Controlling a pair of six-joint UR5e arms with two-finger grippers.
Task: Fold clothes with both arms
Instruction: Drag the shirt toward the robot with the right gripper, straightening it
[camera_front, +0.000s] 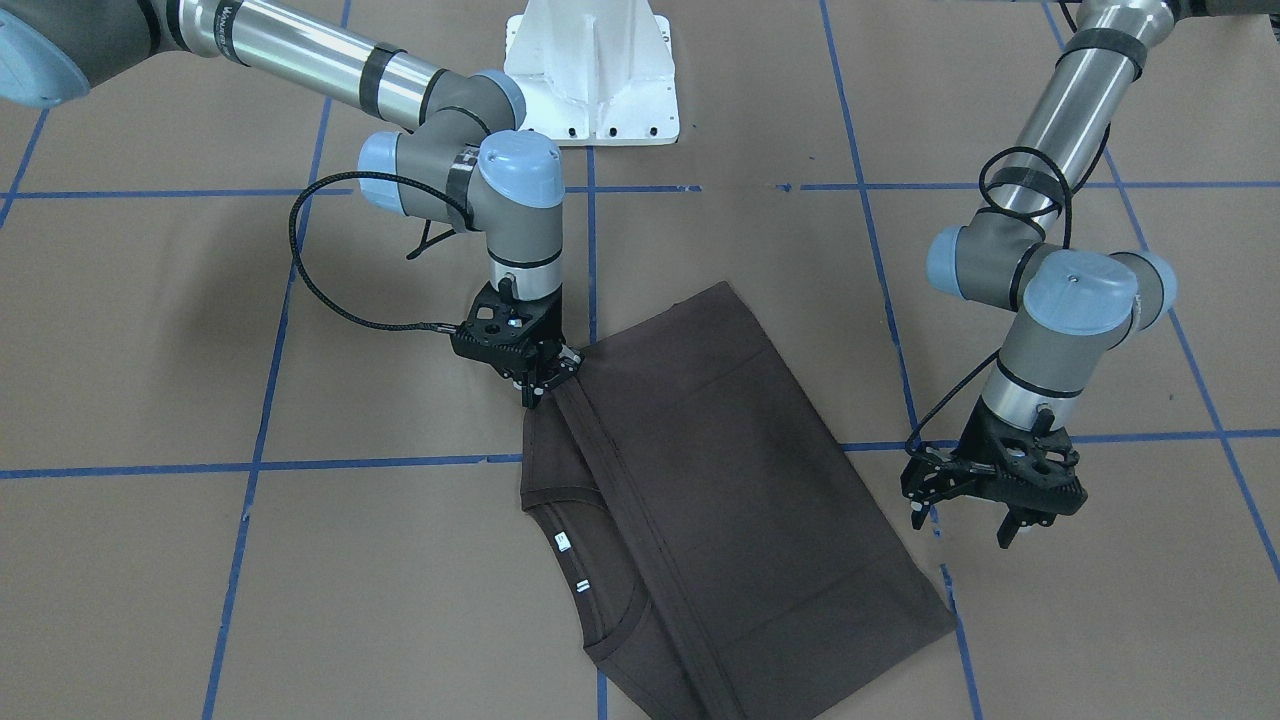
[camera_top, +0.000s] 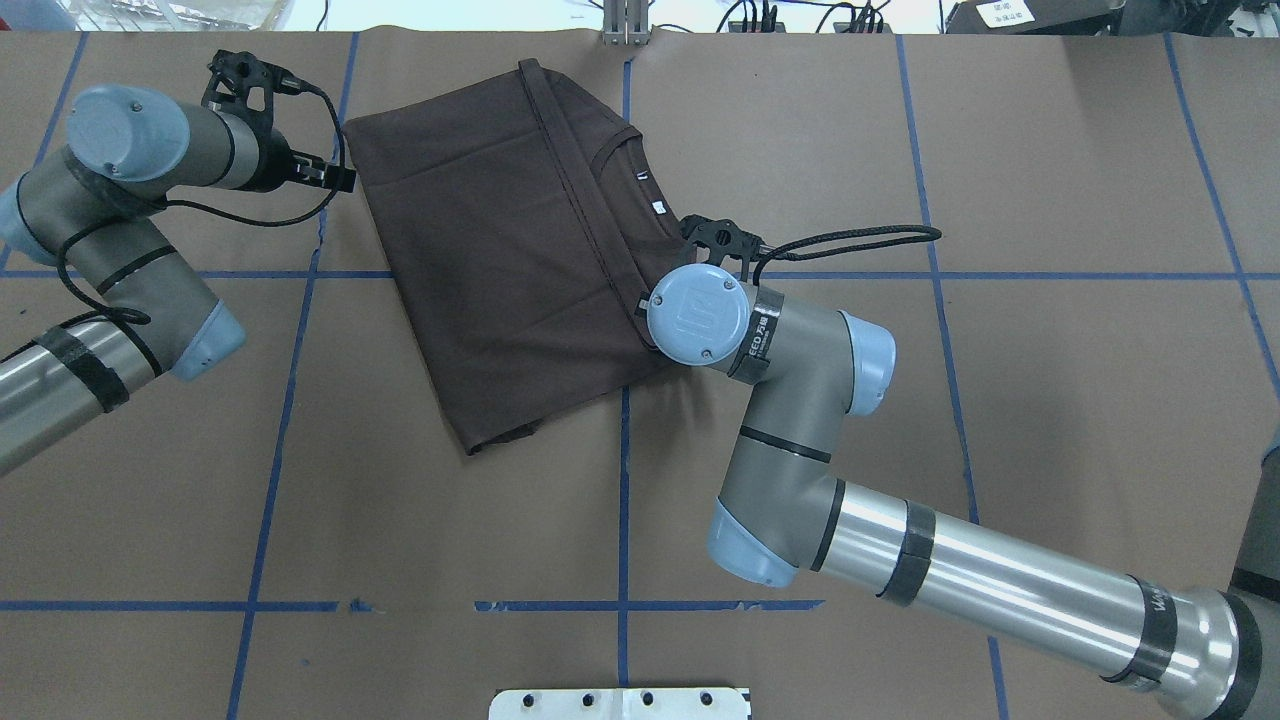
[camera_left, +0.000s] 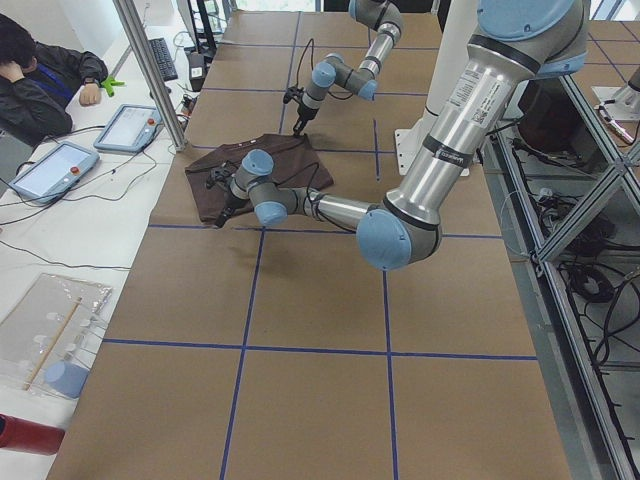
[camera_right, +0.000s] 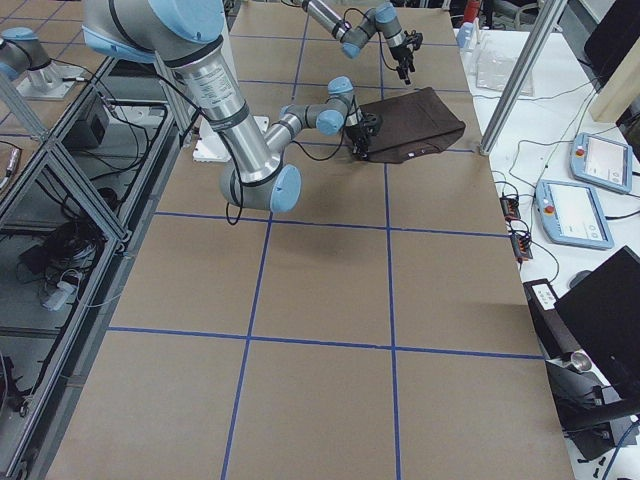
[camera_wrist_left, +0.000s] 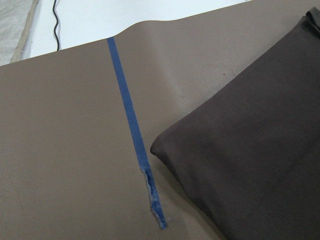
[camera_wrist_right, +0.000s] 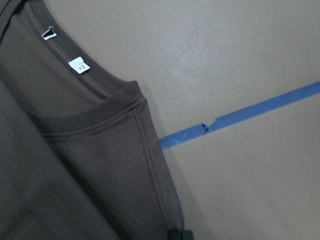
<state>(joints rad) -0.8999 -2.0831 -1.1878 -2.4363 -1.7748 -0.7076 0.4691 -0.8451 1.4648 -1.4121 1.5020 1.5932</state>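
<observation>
A dark brown T-shirt lies folded flat on the brown paper-covered table, collar and white neck tags toward the operators' side. My right gripper points down at the shirt's shoulder edge beside the collar. It looks shut on that edge; the right wrist view shows the shoulder seam running down to a fingertip at the bottom. In the overhead view the wrist cap hides it. My left gripper hangs open just off the opposite side of the shirt, holding nothing; the left wrist view shows the shirt's corner.
Blue tape lines grid the table. The white pedestal base stands at the robot's side. A person sits beyond the far edge with two tablet pendants, and a metal post rises there.
</observation>
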